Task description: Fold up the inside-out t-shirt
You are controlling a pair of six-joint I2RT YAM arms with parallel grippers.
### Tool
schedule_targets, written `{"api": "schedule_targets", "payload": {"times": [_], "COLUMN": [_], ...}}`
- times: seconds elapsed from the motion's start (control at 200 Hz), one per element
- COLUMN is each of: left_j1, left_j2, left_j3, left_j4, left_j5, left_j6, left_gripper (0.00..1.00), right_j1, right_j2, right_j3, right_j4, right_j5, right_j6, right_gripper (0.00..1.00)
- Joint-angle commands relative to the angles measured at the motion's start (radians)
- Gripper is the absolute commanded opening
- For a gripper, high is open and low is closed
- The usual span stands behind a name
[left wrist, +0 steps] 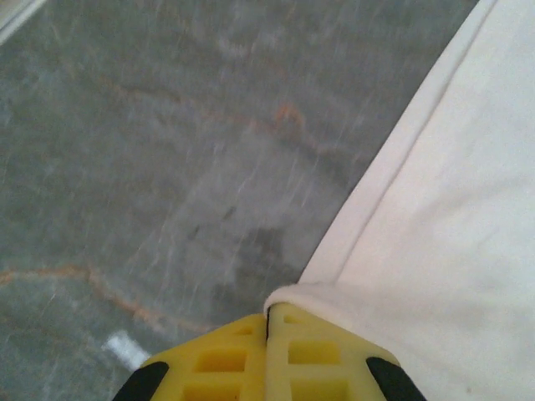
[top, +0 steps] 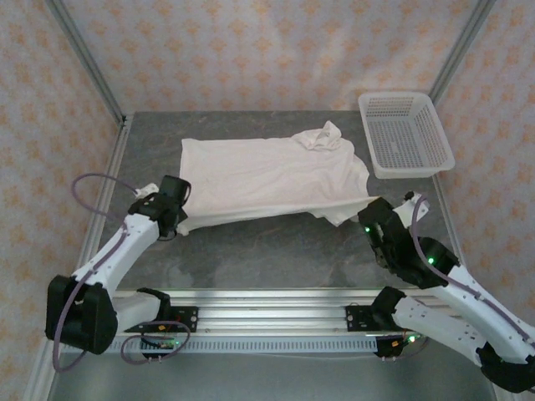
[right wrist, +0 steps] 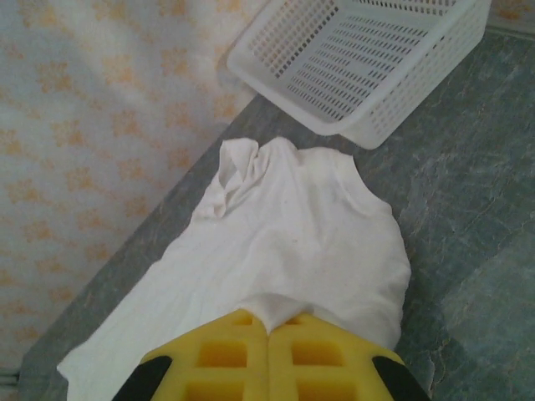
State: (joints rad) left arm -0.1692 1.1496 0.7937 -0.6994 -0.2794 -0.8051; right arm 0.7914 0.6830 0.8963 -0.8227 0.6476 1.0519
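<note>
Two-point hold confirmed. At left, left gripper (top: pixel 173 205) pinched shut on near hem corner of the inside-out t-shirt (top: pixel 267 180), spread flat on table (top: pixel 276 251) with far sleeve bunched; at right, right gripper (top: pixel 370 219) likewise clamped on near edge. Recommend raising both ends level and together, cloth taut, then carrying toward far edge. Noted far right: mesh basket (top: pixel 405 134), near bunched sleeve, not touching; swing short of it

Bare table (top: pixel 276 251) near the t-shirt (top: pixel 267 180) lies passable; basket (top: pixel 411 170) blocks the far-right corner.
</note>
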Motion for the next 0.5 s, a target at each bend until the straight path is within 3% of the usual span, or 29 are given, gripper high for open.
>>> {"api": "schedule_targets", "payload": {"times": [0.0,0.1,0.245,0.33,0.495], "left_j1": [0.022,0.022,0.041,0.081,0.117], "left_j2": [0.004,0.074,0.195,0.291,0.407], "left_j3": [-0.013,-0.04,-0.023,0.041,0.161], "left_j4": [0.197,0.348,0.454,0.421,0.389], "left_j5": [0.027,0.133,0.174,0.152,0.207], "left_j6": [0.044,0.08,0.108,0.088,0.133], "left_gripper": [0.0,0.0,0.0,0.12,0.29], "right_j1": [-0.022,-0.024,-0.038,-0.07,-0.165], "right_j2": [0.034,0.074,0.131,0.169,0.237], "right_j3": [0.01,-0.008,0.001,0.026,0.062], "right_j4": [0.012,0.074,0.092,0.086,0.102], "right_j5": [-0.006,-0.08,-0.106,-0.128,-0.246], "right_j6": [-0.055,-0.075,-0.076,-0.088,-0.115], "right_gripper": [0.0,0.0,0.0,0.0,0.0]}}
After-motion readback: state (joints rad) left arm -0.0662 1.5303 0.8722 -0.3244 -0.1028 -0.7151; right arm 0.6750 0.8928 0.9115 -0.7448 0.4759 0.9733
